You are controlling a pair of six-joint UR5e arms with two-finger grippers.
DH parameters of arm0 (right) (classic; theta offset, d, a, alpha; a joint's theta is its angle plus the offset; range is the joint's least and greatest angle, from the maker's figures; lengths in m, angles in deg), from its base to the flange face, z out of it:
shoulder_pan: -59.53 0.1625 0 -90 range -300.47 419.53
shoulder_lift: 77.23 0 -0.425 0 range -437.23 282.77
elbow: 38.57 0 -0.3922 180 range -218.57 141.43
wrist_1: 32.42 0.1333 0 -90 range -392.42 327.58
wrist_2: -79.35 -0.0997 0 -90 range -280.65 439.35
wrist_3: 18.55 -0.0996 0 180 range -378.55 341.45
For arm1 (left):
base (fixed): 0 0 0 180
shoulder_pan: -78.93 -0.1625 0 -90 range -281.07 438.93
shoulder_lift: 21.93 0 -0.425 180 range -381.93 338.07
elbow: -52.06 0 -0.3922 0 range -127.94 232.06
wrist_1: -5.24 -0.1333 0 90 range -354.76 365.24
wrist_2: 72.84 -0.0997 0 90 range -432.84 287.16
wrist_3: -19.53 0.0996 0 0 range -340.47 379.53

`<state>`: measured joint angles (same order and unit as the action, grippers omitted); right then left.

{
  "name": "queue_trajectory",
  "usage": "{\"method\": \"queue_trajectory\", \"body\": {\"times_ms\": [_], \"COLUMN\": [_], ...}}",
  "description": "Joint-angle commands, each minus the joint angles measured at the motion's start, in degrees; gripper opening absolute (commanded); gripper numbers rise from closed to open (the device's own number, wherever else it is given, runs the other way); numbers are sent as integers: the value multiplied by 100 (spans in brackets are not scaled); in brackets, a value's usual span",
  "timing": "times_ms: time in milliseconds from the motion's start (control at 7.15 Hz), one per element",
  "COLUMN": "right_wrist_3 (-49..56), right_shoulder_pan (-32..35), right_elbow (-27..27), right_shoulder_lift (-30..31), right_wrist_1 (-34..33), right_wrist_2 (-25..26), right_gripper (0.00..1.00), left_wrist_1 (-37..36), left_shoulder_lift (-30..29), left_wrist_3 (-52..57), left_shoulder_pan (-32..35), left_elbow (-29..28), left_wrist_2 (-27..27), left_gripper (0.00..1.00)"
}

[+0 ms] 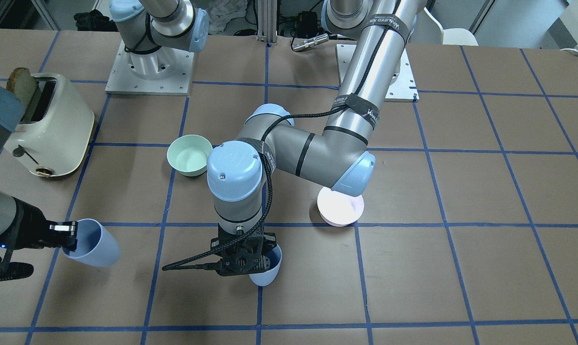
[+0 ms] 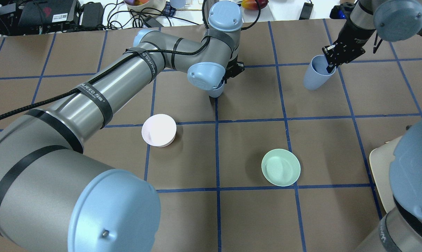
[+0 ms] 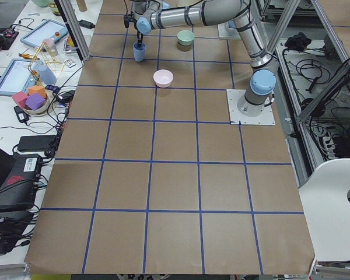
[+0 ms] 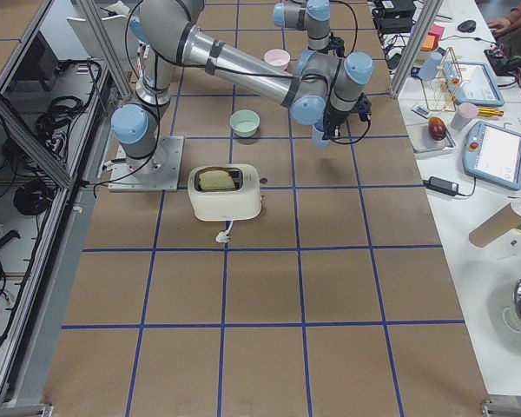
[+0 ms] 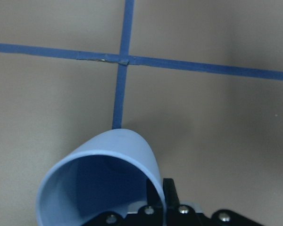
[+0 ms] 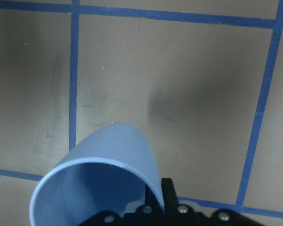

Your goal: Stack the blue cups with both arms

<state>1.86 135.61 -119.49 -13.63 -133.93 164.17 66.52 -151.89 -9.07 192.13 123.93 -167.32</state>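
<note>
My left gripper [image 1: 261, 258] is shut on the rim of one blue cup [image 1: 269, 272], near the table's middle on the operators' side. The cup hangs tilted, above the table. The left wrist view shows this cup [image 5: 101, 181] with its rim pinched between the fingers [image 5: 169, 190]. My right gripper [image 1: 70, 235] is shut on the rim of the other blue cup [image 1: 93, 245], which is tilted and held well above the table, not far from its middle. The overhead view shows both cups, the left one [image 2: 216, 91] and the right one [image 2: 316, 73], about one tile and a half apart.
A pale pink bowl [image 1: 341, 207] sits partly under my left elbow. A mint-green bowl [image 1: 190, 154] stands behind the left wrist. A cream toaster [image 1: 49, 124] holding bread stands beside my right arm. Blue tape lines grid the brown table.
</note>
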Motion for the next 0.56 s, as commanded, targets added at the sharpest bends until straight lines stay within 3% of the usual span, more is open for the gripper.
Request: {"method": "queue_trajectory", "body": {"times_ms": [0, 419], "right_wrist_3": [-10, -10], "right_shoulder_pan": [3, 3], "right_elbow": [15, 24], "right_shoulder_lift": [4, 21], "right_wrist_1": [0, 0], "right_wrist_2": [-1, -1], "right_gripper": [0, 0], "left_wrist_1": [183, 341], "left_shoulder_lift": [33, 15], "left_wrist_3": [4, 4], "left_shoulder_pan": [35, 36], "left_elbow": [-6, 20], "left_wrist_2": [8, 105], "left_gripper": [0, 0]}}
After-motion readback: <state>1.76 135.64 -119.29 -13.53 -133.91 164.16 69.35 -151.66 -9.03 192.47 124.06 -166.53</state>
